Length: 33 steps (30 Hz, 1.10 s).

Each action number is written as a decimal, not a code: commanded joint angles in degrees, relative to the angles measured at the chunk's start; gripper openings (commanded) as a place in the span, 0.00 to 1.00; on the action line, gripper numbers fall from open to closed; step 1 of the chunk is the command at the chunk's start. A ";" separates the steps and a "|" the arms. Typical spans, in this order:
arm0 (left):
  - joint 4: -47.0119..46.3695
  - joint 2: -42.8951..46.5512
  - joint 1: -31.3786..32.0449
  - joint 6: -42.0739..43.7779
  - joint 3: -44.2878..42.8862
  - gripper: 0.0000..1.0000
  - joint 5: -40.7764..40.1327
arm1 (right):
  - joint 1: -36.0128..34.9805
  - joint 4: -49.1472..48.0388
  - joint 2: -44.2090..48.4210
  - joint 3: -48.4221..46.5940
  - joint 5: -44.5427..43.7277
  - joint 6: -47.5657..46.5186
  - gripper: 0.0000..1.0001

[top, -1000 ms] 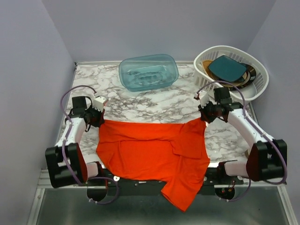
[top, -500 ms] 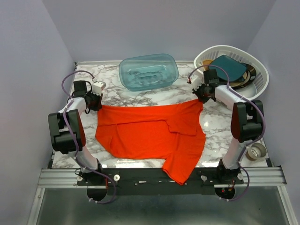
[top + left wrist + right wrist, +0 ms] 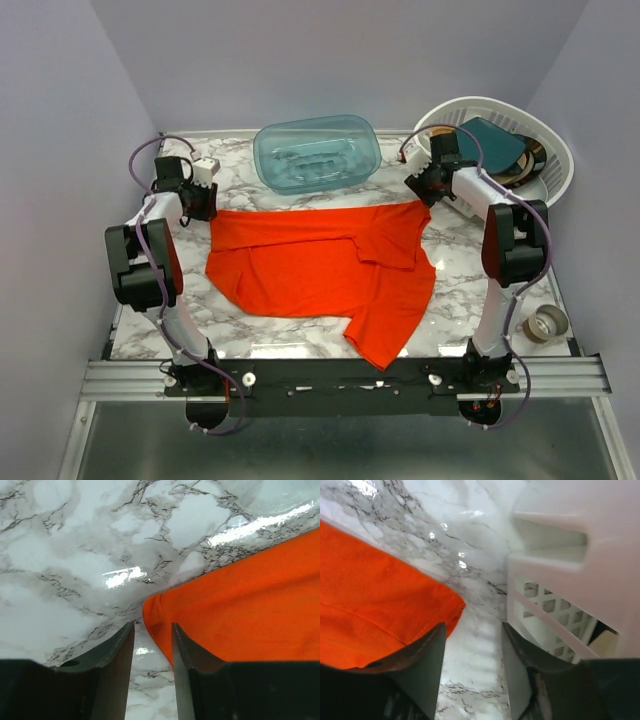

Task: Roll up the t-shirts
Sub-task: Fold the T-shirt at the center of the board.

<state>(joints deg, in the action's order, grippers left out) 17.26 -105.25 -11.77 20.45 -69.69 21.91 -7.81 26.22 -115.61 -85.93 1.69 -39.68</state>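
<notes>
The orange-red t-shirt [image 3: 300, 270] lies spread flat on the marble table [image 3: 465, 275], with one sleeve trailing toward the near edge. My left gripper [image 3: 205, 203] is at its far-left corner. In the left wrist view the left gripper [image 3: 152, 627] is open, and the t-shirt [image 3: 240, 605] has its corner just ahead of the gap, lying on the marble. My right gripper [image 3: 421, 192] is at the far-right corner. The right wrist view shows the right gripper [image 3: 472, 630] open over bare marble, with the t-shirt [image 3: 370, 595] beside its left finger.
A translucent teal tub [image 3: 317, 152] stands at the back centre. A white basket [image 3: 545, 160] of dishes sits at the back right, and the basket [image 3: 560, 580] is close to my right gripper's right finger. A tape roll [image 3: 545, 322] lies near the right front.
Both arms have drawn the t-shirt toward the far side and stretched it flatter. Both grippers, shut on its corners before, now stand open and the cloth lies free.
</notes>
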 commanded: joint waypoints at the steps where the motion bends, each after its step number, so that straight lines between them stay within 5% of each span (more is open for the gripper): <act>1: 1.81 9.18 -0.45 -1.20 0.52 0.47 -1.87 | -0.18 4.36 7.31 -2.31 1.81 4.26 0.62; 11: 18.15 24.12 -0.45 9.07 4.90 0.56 4.98 | -0.88 17.54 30.40 14.81 20.16 -0.83 0.64; 20: 39.15 31.25 1.92 33.78 11.33 0.64 9.64 | -13.26 18.52 45.73 30.56 24.84 -3.74 0.64; 24: 41.72 28.79 3.76 29.49 12.47 0.64 11.13 | -13.89 19.22 46.97 31.35 25.82 -2.85 0.65; 33: 29.77 27.12 6.14 9.55 15.90 0.59 4.12 | -13.98 18.26 44.07 30.39 24.50 -3.65 0.65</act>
<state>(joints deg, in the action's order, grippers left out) 51.88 -76.75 -5.96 39.97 -53.58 29.78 -21.58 44.18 -70.04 -55.16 25.21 -43.16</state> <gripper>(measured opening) 0.608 0.649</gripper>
